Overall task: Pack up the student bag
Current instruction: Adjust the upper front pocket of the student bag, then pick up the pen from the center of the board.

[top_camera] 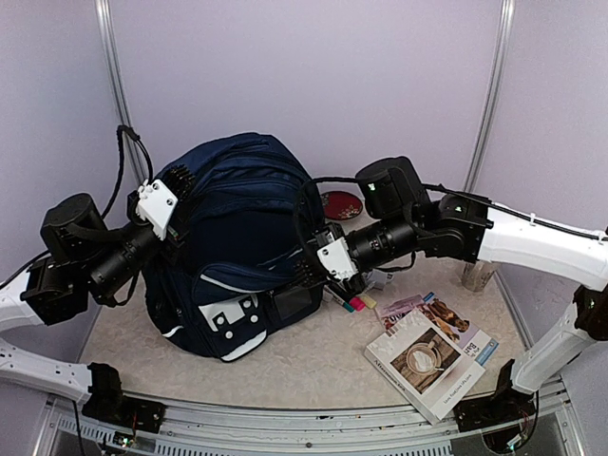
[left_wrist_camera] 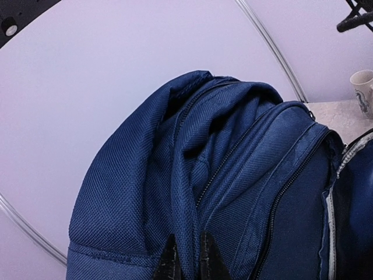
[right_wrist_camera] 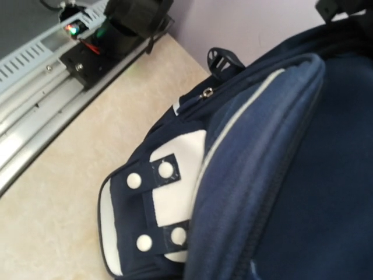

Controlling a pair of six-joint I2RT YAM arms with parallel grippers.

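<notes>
The table (top_camera: 313,366) I'm working over is beige and speckled. The student bag (top_camera: 237,190) stands on it, hard against my right gripper (top_camera: 313,264) on that tool's left. Just under the gripper's wrist, a few small coloured sticks (top_camera: 353,302) lie on the tabletop; I can't tell what they are. Nearer the arm bases from there, a book (top_camera: 423,366) with a coffee cup on its cover lies flat, overlapping a second printed cover (top_camera: 446,315). Behind the right gripper, a dark red round dish (top_camera: 340,204) rests beside the bag. Ahead of my left gripper (left_wrist_camera: 187,265), past the bag, stands a white mug (left_wrist_camera: 361,87).
</notes>
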